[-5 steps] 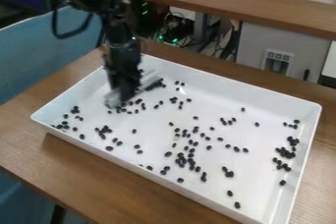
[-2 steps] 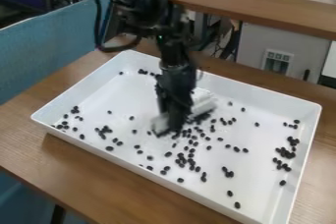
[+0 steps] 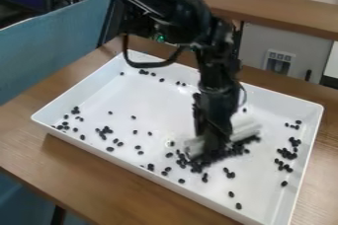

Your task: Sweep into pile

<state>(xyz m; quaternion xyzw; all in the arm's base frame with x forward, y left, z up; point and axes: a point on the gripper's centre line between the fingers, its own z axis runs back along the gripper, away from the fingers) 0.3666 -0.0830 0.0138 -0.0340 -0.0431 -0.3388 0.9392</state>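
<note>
Beans [image 3: 208, 161] lay along the white block [image 3: 246, 129] gripped in my fingers [image 3: 212, 143]; tilting it or pushing too fast risked leaving strays across the tray [image 3: 150, 98].

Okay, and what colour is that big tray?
The tray is white, seen best in the camera view.

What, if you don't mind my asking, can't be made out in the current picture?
In the camera view:
- How the gripper meets the white tool: blurred, with the gripper covering the tool's middle.
- The count of dark pieces bunched along the tool: too small and crowded.
- The arm's far end: cut off by the top edge.
</note>
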